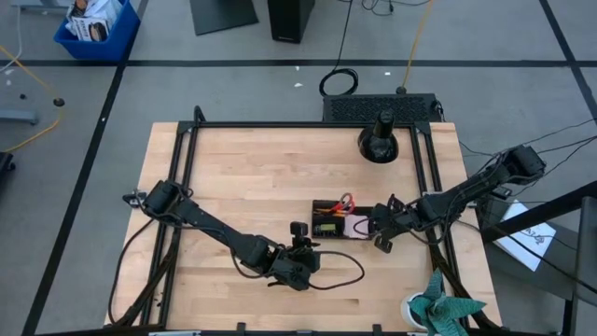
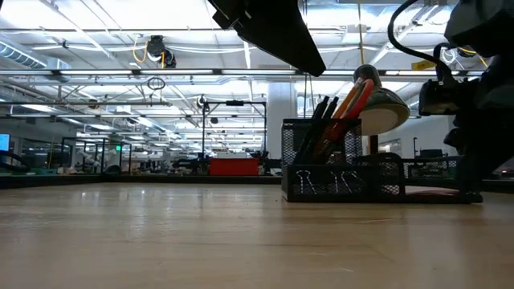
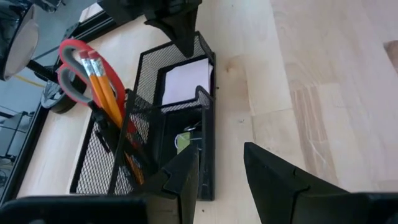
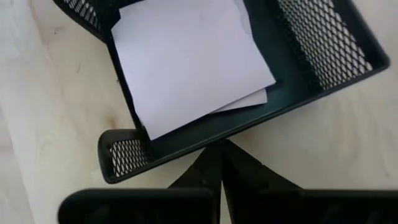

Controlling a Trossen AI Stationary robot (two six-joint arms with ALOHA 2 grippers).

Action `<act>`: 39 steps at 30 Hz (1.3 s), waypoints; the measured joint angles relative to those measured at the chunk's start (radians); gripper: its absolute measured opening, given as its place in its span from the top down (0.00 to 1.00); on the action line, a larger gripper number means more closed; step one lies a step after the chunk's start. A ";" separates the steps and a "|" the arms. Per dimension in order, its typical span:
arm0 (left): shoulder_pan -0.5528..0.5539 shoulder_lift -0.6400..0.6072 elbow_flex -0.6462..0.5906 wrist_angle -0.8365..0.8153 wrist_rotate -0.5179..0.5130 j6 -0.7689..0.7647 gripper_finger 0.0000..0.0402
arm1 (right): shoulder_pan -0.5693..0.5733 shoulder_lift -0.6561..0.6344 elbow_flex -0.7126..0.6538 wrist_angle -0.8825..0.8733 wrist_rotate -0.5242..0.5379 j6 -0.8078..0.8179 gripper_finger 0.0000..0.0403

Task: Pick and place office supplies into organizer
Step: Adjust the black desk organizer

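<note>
Black mesh organizer (image 3: 146, 134) with red-handled scissors (image 3: 78, 65), orange pencils (image 3: 102, 90), pale notepad (image 4: 189, 59).

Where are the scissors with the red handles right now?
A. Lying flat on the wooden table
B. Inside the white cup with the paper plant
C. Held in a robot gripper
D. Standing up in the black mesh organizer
D. The red-handled scissors stand handles-up in the black mesh organizer, next to the orange pencils; neither gripper holds them.
</note>
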 joint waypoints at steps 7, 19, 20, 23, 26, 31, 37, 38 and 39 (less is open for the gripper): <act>0.001 0.000 0.000 -0.007 0.000 -0.004 0.67 | -0.059 0.000 0.000 0.066 -0.003 -0.066 1.00; 0.001 0.000 0.000 -0.012 0.000 -0.006 0.67 | -0.163 0.075 0.001 0.211 -0.083 -0.171 1.00; 0.001 0.000 0.000 -0.012 0.000 -0.006 0.67 | -0.172 0.085 0.001 0.219 -0.084 -0.182 1.00; 0.001 0.000 0.000 -0.012 0.000 -0.006 0.67 | -0.200 0.112 0.001 0.268 -0.091 -0.210 1.00; 0.001 0.000 0.000 -0.012 0.000 -0.006 0.67 | -0.226 0.134 0.001 0.316 -0.119 -0.232 1.00; 0.001 0.000 0.000 -0.012 0.000 -0.005 0.67 | -0.260 0.174 0.001 0.401 -0.138 -0.266 1.00; 0.001 0.000 0.000 -0.012 0.000 -0.004 0.67 | -0.310 0.213 0.001 0.473 -0.165 -0.302 1.00; 0.001 0.000 0.000 -0.012 0.000 -0.004 0.67 | -0.317 0.217 0.001 0.480 -0.165 -0.307 1.00; 0.001 0.000 0.000 -0.012 0.000 -0.004 0.67 | -0.324 0.220 0.001 0.487 -0.165 -0.313 1.00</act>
